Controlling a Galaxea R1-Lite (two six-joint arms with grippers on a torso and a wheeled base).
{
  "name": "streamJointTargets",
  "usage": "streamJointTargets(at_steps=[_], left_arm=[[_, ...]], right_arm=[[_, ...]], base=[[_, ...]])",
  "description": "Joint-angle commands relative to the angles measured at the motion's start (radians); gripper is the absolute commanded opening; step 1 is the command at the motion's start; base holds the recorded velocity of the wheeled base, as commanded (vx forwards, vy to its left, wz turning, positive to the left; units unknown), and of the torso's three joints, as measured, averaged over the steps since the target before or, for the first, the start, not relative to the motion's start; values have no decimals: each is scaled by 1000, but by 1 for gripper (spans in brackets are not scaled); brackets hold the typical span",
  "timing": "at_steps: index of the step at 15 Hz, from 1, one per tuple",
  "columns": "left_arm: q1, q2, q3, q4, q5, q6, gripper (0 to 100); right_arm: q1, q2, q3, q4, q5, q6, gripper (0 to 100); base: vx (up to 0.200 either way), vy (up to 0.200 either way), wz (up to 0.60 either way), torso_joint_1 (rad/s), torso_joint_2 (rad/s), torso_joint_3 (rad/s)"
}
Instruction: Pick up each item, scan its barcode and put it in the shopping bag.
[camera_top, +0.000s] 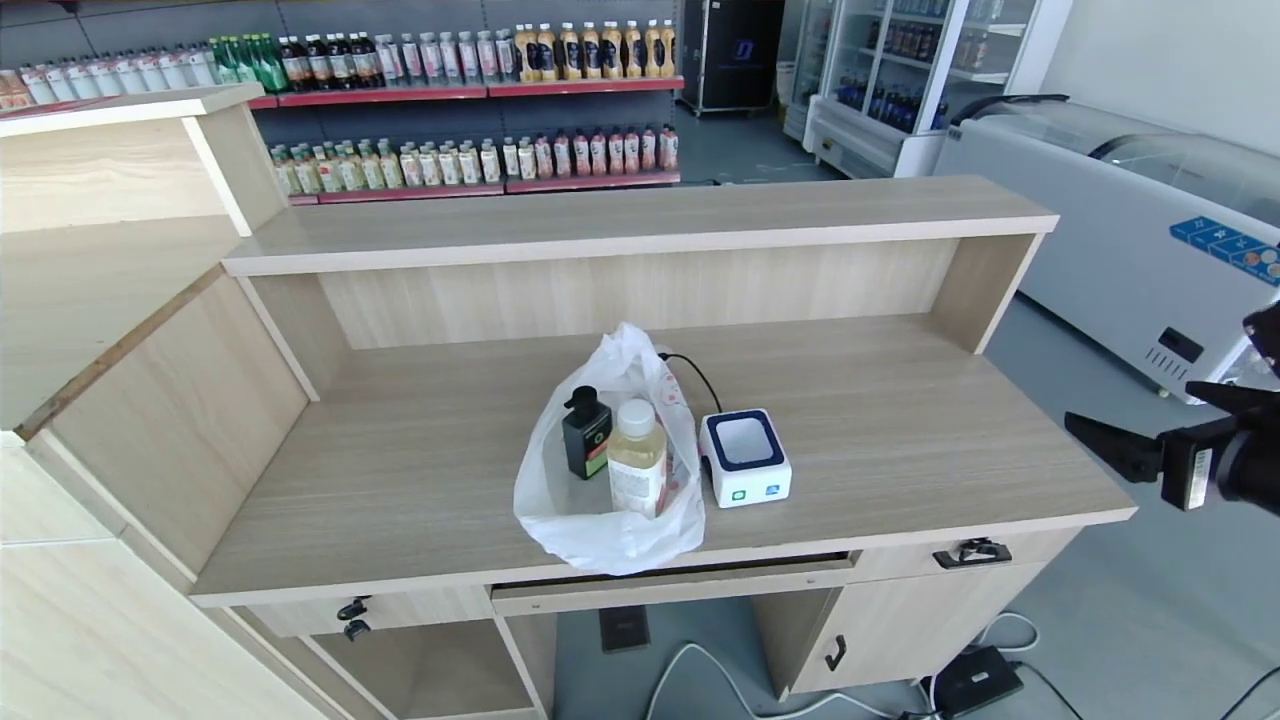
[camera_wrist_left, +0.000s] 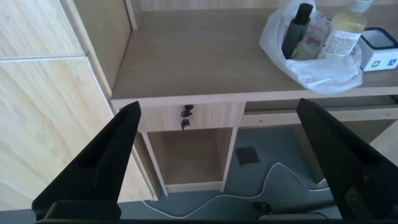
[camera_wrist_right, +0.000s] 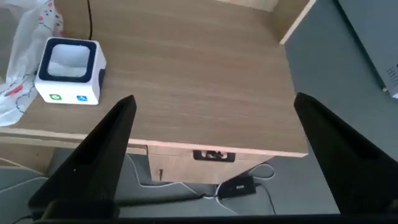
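Right gripper (camera_wrist_right: 214, 98) hangs off the tabletop's (camera_top: 900, 430) front corner, at the right edge of the head view, jaws spread wide with nothing between them. Left gripper (camera_wrist_left: 219, 104) hangs out in front of the tabletop's left end, jaws spread wide too. At the centre of the head view the white bag (camera_top: 600, 525) stands open on the tabletop. A black bottle (camera_top: 586, 435) and a yellow bottle (camera_top: 637, 460) stand upright inside it, side by side. The scanner (camera_top: 745, 458) sits just right of the bag, and its cable (camera_top: 690, 372) runs behind the bag.

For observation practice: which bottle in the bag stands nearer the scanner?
The pale white-capped bottle; the black pump bottle stands farther from the scanner.
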Motion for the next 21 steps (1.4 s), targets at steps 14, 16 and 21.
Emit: streamJointTargets(at_steps=[14,16,21], left_arm=[[0,0,0,0,0,0,100],[0,0,0,0,0,0,100],[0,1,0,0,0,0,100]], right_arm=[[96,-1033,478,452,-4,156,100],[95,-1142,478,518,-9,148,100],[67,-1272,478,548,-3,156,100]], base=[[0,0,0,-2,5,2],[0,0,0,0,0,0],[0,0,0,0,0,0]])
